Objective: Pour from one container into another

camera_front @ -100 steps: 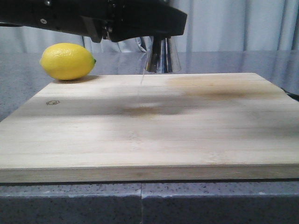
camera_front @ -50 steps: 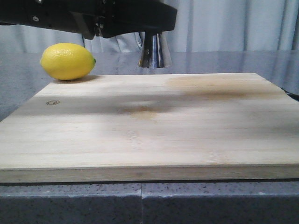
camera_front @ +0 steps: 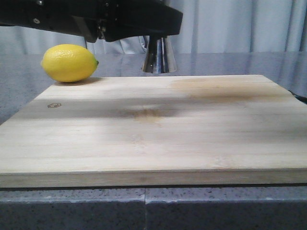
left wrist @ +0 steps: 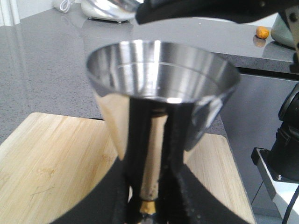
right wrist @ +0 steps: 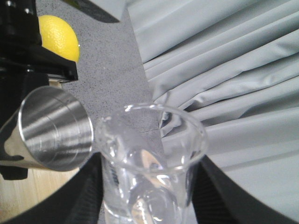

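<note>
1. My left pincer [left wrist: 150, 196] is clamped on the steel jigger [left wrist: 161, 88]; its two dark fingers [left wrist: 180, 140] run up either side of the narrow waist, where a bit of gold band shows between them.
2. The jigger stands upright in my grip with its wide mouth open upward; the polished inside shows faint rings.
3. From the front, the jigger's lower cone [camera_front: 159, 56] hangs below my dark left arm, lifted off the wooden cutting board [camera_front: 158, 129], over the board's far edge.
4. My right pincer is closed around the clear glass beaker [right wrist: 149, 163], with dark fingers [right wrist: 86, 200] pressed against both sides of the glass.
5. The beaker's rim sits just beside the jigger's mouth [right wrist: 53, 128], the two edges nearly touching; I cannot tell whether they meet.
6. I cannot tell for certain how much liquid is in either vessel.
7. A lemon [camera_front: 69, 63] lies on the grey table [camera_front: 19, 91] by the board's far left corner.
8. Grey curtains [camera_front: 240, 26] hang behind the table.
</note>
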Robot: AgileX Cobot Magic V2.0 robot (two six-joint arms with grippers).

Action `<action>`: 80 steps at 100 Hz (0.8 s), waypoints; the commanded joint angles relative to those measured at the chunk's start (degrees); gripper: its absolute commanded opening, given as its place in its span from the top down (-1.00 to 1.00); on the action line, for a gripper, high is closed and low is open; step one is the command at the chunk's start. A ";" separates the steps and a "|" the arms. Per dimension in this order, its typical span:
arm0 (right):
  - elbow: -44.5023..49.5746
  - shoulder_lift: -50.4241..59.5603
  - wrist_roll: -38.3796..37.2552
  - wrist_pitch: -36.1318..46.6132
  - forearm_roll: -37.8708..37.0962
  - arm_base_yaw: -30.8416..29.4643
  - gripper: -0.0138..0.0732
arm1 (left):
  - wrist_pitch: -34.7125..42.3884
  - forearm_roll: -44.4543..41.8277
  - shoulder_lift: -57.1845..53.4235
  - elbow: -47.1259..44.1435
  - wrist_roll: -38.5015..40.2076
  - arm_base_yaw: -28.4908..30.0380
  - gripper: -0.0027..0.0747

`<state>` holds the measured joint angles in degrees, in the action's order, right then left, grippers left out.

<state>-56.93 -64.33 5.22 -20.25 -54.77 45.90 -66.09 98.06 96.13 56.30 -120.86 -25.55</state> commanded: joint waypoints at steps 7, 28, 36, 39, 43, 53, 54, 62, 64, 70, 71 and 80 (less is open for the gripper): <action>-2.13 0.91 0.36 1.84 -2.83 0.03 0.24 | -6.60 3.67 -2.84 1.45 0.34 0.26 0.98; -2.13 0.91 0.36 1.49 -3.70 0.03 0.24 | -6.60 3.67 -2.84 1.45 0.34 0.26 0.98; -2.13 0.91 0.36 1.49 -3.81 0.03 0.24 | -6.60 3.67 -2.84 1.45 0.34 0.26 0.98; -2.13 0.91 0.36 1.49 -3.81 0.03 0.24 | -6.60 3.67 -2.84 1.45 0.34 0.26 0.98; -2.13 0.91 0.36 1.49 -4.07 0.03 0.24 | -6.60 3.67 -2.84 1.45 0.34 0.26 0.98; -2.13 0.91 0.36 1.49 -4.59 0.03 0.24 | -6.60 3.67 -2.84 1.45 0.34 0.26 0.98; -2.13 0.91 0.36 1.49 -4.74 0.03 0.24 | -6.60 3.67 -2.84 1.45 0.34 0.26 0.98; -2.13 0.91 0.36 1.49 -5.02 0.03 0.24 | -6.60 3.67 -2.84 1.45 0.34 0.26 0.98; -2.13 0.91 0.36 1.49 -5.17 0.03 0.24 | -6.60 3.67 -2.84 1.45 0.34 0.26 0.98; -2.13 0.91 0.36 1.49 -5.31 0.03 0.24 | -6.60 3.67 -2.84 1.45 0.34 0.26 0.98; -2.13 0.91 0.36 1.49 -5.31 0.03 0.24 | -6.60 3.67 -2.84 1.45 0.34 0.26 0.98; -2.13 0.91 0.36 1.49 -5.40 0.03 0.24 | -6.60 3.67 -2.84 1.45 0.34 0.26 0.98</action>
<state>-56.93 -64.33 5.22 -20.42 -57.78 45.90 -66.20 98.06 96.13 56.30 -120.86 -25.55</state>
